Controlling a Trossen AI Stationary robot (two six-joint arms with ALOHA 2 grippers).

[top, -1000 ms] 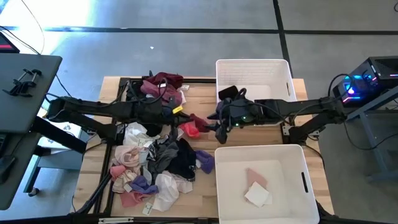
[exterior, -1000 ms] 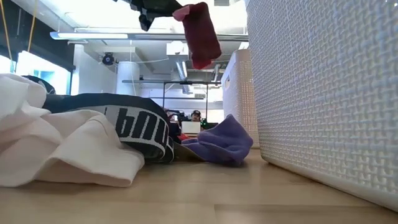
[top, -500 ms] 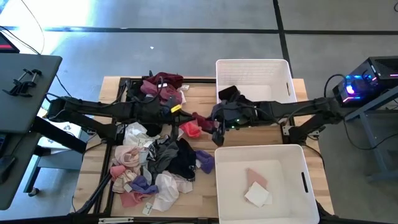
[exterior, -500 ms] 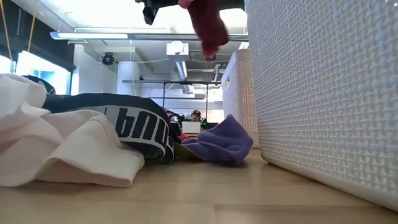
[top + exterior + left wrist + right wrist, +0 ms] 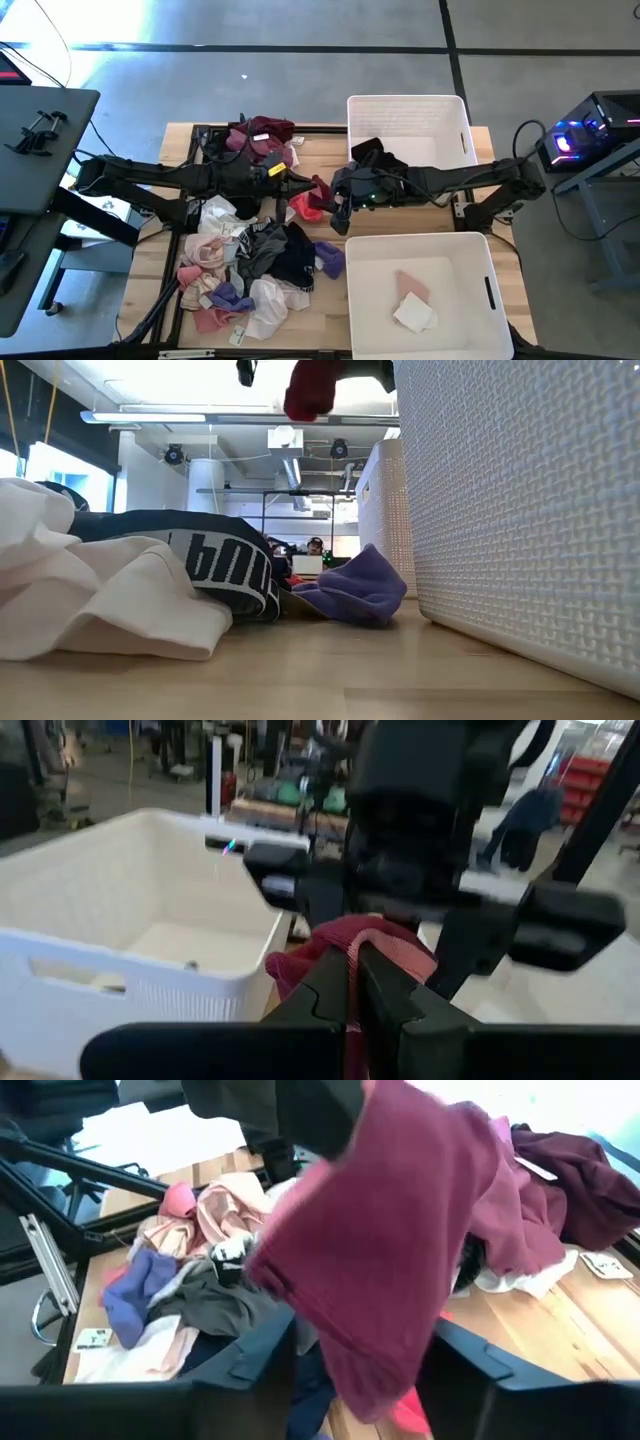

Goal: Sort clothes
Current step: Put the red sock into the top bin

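Note:
A maroon garment [image 5: 318, 192] hangs in the air over the table's middle, with my left gripper [image 5: 292, 182] shut on it. My right gripper [image 5: 338, 212] is open. Its two fingers [image 5: 262, 1355] stand on either side of the garment's hanging lower part [image 5: 385, 1260]; whether they touch it I cannot tell. In the low view the garment [image 5: 312, 388] shows high at the top edge. More clothes lie in a heap [image 5: 250, 265] on the table's near left and in a maroon pile [image 5: 262, 138] at the far side. My left gripper pinches a gathered fold of the maroon garment [image 5: 352, 952] between its two shut fingers, coming about level from the table's left. The cloth bulges out past the fingertips and hangs slack below them, lifted clear of the table.
The far white bin [image 5: 440, 110] is empty. The near white bin [image 5: 470, 250] holds a pink and a white piece. A purple garment [image 5: 355, 590] and a black waistband [image 5: 215, 565] lie beside the near bin's wall [image 5: 520, 510].
My left gripper has tipped upward, and the maroon garment has risen with it toward the top of the low view. My right gripper has moved toward the table's left and a little down, up to the hanging garment.

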